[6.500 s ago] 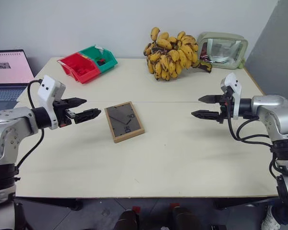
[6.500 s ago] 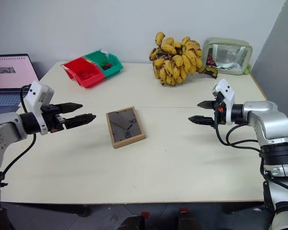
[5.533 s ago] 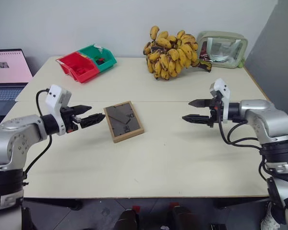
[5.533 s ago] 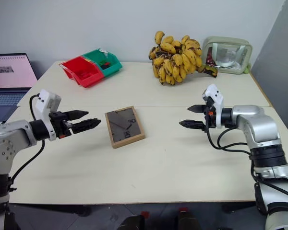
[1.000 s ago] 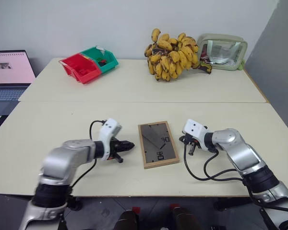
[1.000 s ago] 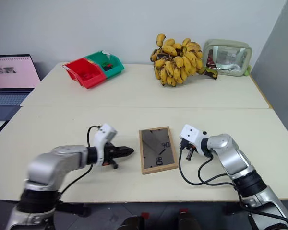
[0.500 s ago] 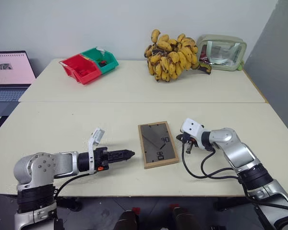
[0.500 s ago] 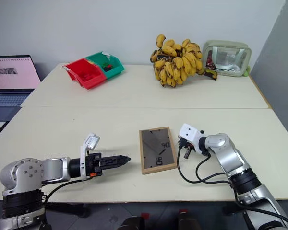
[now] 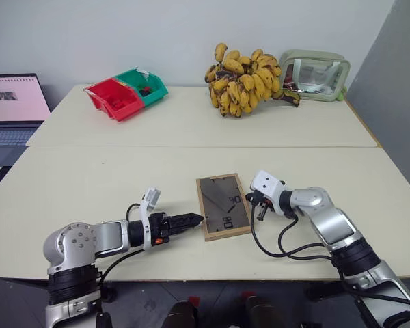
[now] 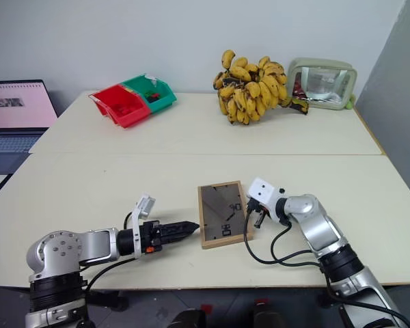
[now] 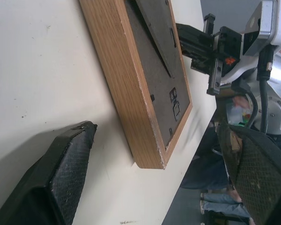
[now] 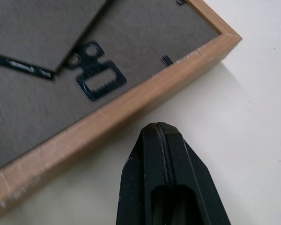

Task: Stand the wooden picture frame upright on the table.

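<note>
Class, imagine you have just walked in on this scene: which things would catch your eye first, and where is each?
The wooden picture frame lies back-up near the front of the table, with the left gripper, fingers open, at its left edge and the right gripper, fingers shut, at its right edge. Behind, a big bunch of bananas sits at the far edge, with red and green bins to its left.

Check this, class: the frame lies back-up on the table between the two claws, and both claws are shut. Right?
Not quite. The frame does lie back-up on the table between them, and the right claw is shut, but the left claw is open, as the left wrist view shows.
</note>
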Controlling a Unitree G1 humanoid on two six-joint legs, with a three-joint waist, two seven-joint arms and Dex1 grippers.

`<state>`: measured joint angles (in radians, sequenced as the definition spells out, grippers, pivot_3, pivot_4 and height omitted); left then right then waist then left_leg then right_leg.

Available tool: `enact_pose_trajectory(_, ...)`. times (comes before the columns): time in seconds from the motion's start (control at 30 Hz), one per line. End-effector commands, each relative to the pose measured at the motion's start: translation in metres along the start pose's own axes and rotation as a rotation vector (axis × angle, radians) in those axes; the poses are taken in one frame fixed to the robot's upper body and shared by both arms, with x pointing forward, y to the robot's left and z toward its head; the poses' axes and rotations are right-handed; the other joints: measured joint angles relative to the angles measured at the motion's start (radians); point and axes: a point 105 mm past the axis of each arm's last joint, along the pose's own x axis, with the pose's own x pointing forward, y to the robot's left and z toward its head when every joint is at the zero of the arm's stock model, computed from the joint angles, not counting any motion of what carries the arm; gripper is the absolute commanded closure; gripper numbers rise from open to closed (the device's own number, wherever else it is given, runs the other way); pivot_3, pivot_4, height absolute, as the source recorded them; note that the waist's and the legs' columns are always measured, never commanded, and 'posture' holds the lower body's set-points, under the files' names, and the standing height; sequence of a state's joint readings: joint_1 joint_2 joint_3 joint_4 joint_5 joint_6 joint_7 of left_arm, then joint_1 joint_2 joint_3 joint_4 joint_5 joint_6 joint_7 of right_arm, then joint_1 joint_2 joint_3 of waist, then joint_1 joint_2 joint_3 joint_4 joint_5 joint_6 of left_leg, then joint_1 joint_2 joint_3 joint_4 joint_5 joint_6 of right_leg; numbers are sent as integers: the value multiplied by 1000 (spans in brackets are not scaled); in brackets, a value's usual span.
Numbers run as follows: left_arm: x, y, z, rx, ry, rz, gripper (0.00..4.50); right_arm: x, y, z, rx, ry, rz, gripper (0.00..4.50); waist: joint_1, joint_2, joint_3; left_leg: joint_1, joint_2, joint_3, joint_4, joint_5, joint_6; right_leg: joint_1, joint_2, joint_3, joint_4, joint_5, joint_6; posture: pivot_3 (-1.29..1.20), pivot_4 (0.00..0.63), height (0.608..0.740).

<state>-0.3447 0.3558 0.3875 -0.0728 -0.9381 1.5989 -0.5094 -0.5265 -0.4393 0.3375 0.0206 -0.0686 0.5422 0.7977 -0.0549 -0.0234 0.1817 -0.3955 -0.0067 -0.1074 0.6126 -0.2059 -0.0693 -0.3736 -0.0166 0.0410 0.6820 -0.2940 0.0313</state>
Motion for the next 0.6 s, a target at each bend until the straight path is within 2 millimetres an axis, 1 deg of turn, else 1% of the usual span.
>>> enact_pose_trajectory(0.03, 19, -2, -16, -27, 67, -12, 105, 9, 17, 14, 26, -36, 34, 4500, 2, 0, -1, 0, 0, 0, 0, 0, 0, 0, 0, 0, 0, 0, 0, 0, 150, 740)
enact_pose_trajectory(0.13, 25, -10, -16, -18, 67, -49, 105, 11, 19, 20, 43, -44, 30, 4500, 6, 0, -2, 0, -1, 0, 0, 0, 0, 0, -1, 0, 0, 0, 0, 0, 150, 740)
enact_pose_trajectory(0.27, 26, -16, -15, 2, 66, -73, 105, 11, 19, 21, 57, -43, 24, 4500, 9, 0, -2, 0, -1, 0, 0, 0, 0, 0, -1, 0, -1, 0, 0, 0, 150, 740)
enact_pose_trajectory(0.4, 27, -17, -15, 9, 64, -71, 105, 12, 22, 22, 70, -46, 30, 4500, 11, 0, -1, 0, -1, 0, 0, 0, 0, 0, -1, 0, -1, 0, 0, 0, 150, 740)
enact_pose_trajectory(0.57, 26, -23, -13, 24, 56, -97, 105, 12, 23, 21, 73, -41, 31, 4500, 10, 0, -1, -1, -1, 0, 0, 0, 0, 0, -1, 0, -1, 0, 0, 0, 150, 740)
enact_pose_trajectory(0.6, 26, -22, -12, 24, 51, -91, 265, 12, 23, 21, 73, -41, 30, 4500, 10, 0, -1, -1, -1, 0, 0, 0, 0, 0, -1, 0, -1, 0, 0, 0, 150, 740)
